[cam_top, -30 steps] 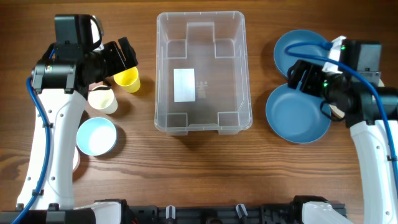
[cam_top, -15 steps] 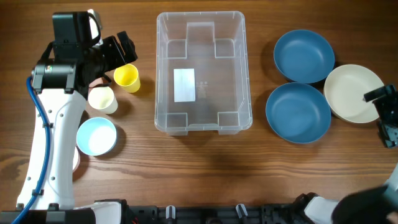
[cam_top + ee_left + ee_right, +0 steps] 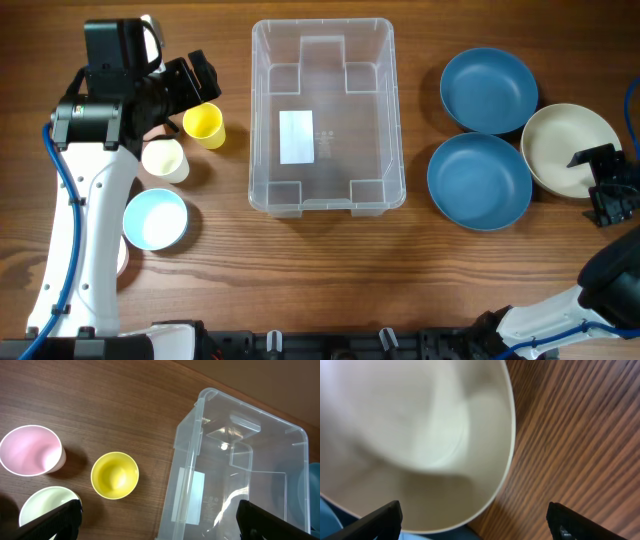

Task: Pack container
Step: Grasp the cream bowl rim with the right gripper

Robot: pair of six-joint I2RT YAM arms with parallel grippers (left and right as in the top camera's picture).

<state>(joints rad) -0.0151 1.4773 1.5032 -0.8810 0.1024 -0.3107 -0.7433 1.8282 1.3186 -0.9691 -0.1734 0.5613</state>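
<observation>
Container (image 3: 327,116) clear, empty; white label inside

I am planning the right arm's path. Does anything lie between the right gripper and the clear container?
Yes. The nearer blue bowl lies straight between the right gripper and the container; the second blue bowl sits beside that line. The gripper hangs over the cream bowl's rim. A raised path probably clears them.

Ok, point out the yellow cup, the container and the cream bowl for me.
yellow cup (image 3: 204,123), overhead view, inside bottom.
container (image 3: 345,135), overhead view, bare floor right of label.
cream bowl (image 3: 562,138), overhead view, bare inside surface.
</observation>
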